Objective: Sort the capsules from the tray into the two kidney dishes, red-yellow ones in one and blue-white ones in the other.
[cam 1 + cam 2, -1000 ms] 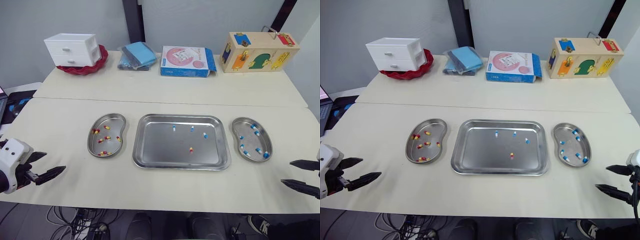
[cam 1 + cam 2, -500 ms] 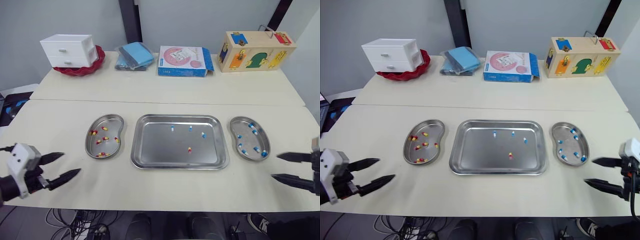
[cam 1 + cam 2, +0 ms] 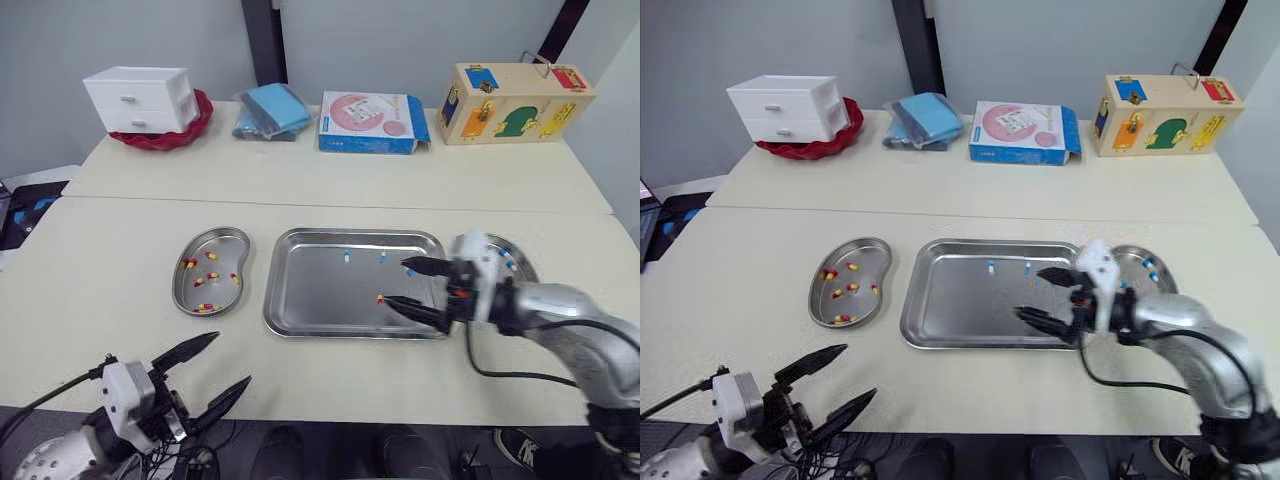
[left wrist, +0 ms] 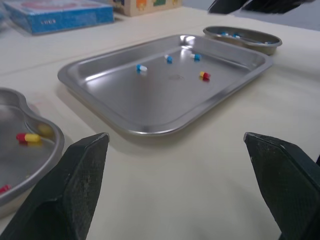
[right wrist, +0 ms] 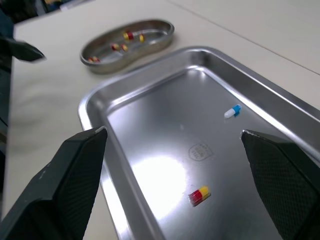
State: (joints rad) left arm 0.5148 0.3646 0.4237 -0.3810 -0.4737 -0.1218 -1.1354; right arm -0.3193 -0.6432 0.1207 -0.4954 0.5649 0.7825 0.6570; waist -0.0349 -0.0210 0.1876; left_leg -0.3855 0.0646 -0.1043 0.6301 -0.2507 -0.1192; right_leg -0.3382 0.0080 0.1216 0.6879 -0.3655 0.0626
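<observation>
As the right gripper was brought over the tray, wide open and empty, a blue-white capsule was judged the next pick; left gripper was held open, empty.

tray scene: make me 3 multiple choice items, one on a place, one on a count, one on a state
1. Which part of the tray is the right end effector over?
A. its left part
B. its right part
C. none, it is off the tray

2. How many red-yellow capsules lie in the tray?
A. none
B. three
C. one

3. The right end effector is:
A. open, holding nothing
B. shut on a capsule
C. shut, empty

Key:
1 B, its fingers reach in over the tray's right side.
2 C, a single one lies near three blue-white capsules.
3 A, its fingers stand apart with nothing between them.
</observation>
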